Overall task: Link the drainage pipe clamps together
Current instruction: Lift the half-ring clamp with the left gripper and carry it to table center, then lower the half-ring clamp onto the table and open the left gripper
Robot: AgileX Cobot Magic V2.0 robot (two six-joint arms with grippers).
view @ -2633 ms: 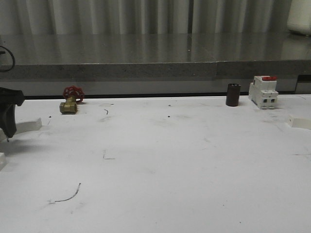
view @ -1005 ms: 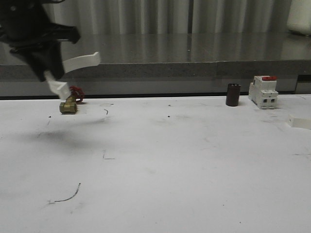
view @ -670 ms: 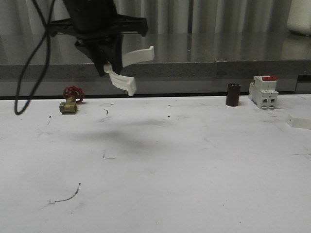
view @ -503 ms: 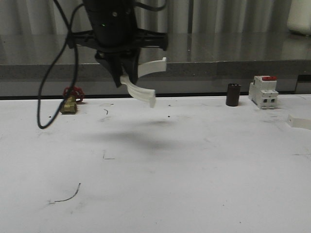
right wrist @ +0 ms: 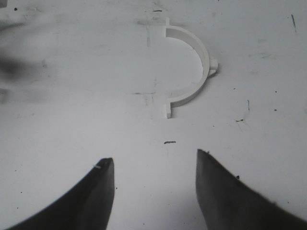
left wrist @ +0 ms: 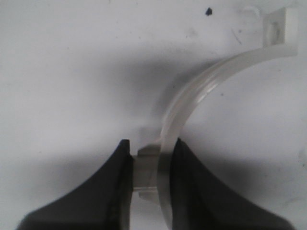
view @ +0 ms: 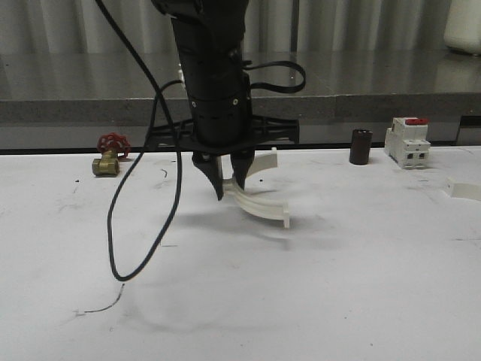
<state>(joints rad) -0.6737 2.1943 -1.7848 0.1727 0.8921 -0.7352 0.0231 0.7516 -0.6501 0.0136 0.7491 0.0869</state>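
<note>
A: Front view?
B: Left gripper (view: 229, 184) hung low over the table (view: 338, 286) middle, fingers pinched on a clamp (view: 259, 203). Its arc curved toward 4 o'clock, tab end at or just above the surface, couldn't tell. Valve (view: 109, 156) sat at 9 o'clock of the gripper, cylinder (view: 361, 147) and breaker (view: 407, 143) at 2 o'clock. White piece (view: 462, 188) at the right edge, likely the second clamp, cropped.
A: Left wrist?
B: Fingers (left wrist: 105, 191) were tight on the clamp's (left wrist: 192, 103) mid tab, arc sweeping away to its end tab.
A: Right wrist?
B: Right gripper (right wrist: 153, 191) was spread wide, holding nothing. Second clamp (right wrist: 194, 72) lay flat at 12 o'clock, apart from the fingers.
</note>
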